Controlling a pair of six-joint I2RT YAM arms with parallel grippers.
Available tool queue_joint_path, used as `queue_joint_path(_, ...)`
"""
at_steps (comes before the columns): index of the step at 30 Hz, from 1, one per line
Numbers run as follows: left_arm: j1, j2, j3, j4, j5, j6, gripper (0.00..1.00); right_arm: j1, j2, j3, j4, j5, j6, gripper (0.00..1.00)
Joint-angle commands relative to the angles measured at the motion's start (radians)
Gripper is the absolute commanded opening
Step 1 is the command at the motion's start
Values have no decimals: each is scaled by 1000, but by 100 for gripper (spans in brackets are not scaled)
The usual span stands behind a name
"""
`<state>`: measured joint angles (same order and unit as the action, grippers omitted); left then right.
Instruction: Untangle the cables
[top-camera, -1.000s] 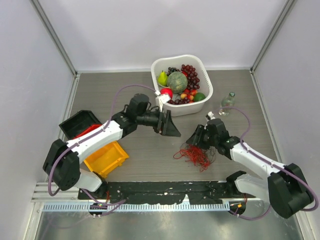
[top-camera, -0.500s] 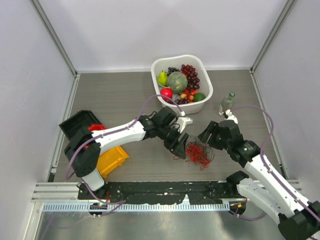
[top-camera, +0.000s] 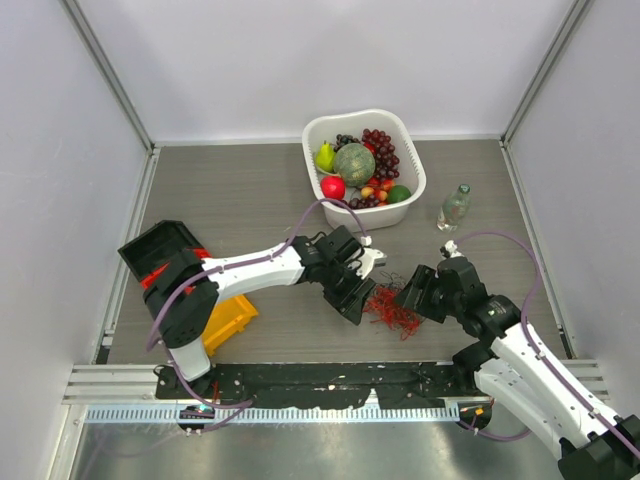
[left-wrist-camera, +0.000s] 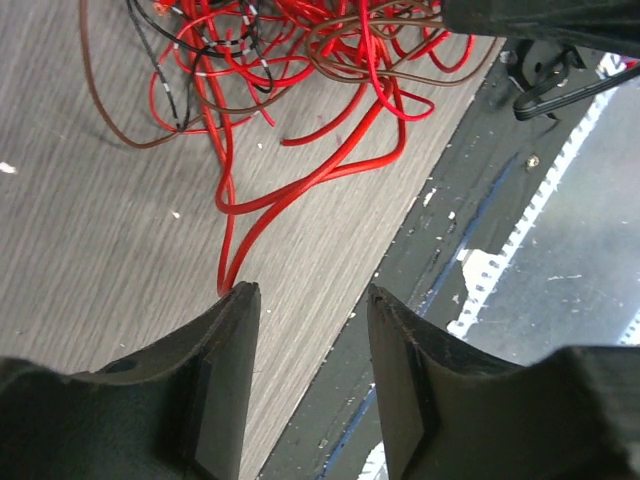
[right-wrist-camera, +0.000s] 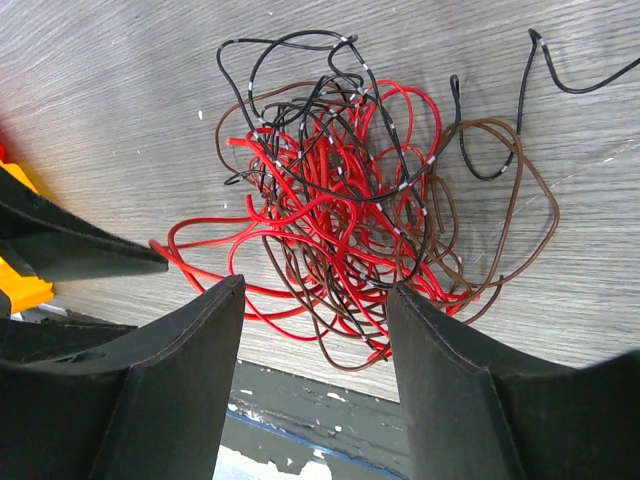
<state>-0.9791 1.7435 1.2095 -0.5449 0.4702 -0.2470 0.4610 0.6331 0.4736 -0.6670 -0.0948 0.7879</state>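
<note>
Careful: both left gripper (left-wrist-camera: 310, 293) and right gripper (right-wrist-camera: 315, 288) stand parted, so you may snag several cables (right-wrist-camera: 340, 180), tightening knots.

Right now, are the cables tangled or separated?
Tangled. The cables lie in one clump, red, brown and black strands crossing each other; only a few loops trail out.

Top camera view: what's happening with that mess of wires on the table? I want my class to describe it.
Two robot arms are closing in on a tangle of red, brown and black cables lying on the table. The left gripper is at the bundle's edge, jaws apart, one fingertip at the end of a red loop. The right gripper hovers over the heap from the other side, also open. Neither grips a wire, and nothing is untangled yet.
</note>
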Motion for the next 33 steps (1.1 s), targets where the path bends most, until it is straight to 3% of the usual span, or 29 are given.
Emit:
queue_joint_path(1, -10, -77, 18, 17, -105, 44, 54, 2, -1, -9, 38, -37, -7, 64)
queue_joint_path(4, -10, -159, -40, 95, -165, 40, 73, 2, -3, -29, 66, -66, 7, 63)
queue_joint_path(6, -10, -161, -56, 114, -183, 38, 79, 1, -10, -38, 75, -68, 14, 63)
queue_joint_path(8, -9, -121, -36, 96, -177, 34, 79, 2, -21, -39, 84, -68, 20, 63)
queue_joint_path(10, -9, -66, -1, 53, -151, 32, 71, 2, -30, -39, 89, -71, 22, 63)
queue_joint_path(14, -10, -16, 13, 40, -133, 22, 64, 2, -30, -30, 83, -74, 20, 63)
queue_joint_path(19, -15, 22, 27, 46, -160, 20, 63, 4, -38, -41, 102, -86, 34, 63)
queue_joint_path(22, -16, 36, 41, 54, -177, 22, 53, 2, -35, -61, 135, -95, 40, 63)
queue_joint_path(29, -35, -39, 27, 74, -208, 44, 1, 4, -10, -113, 190, -131, 53, 61)
queue_joint_path(33, -36, -182, -16, 134, -240, 72, 0, 11, -10, -121, 219, -144, 40, 60)
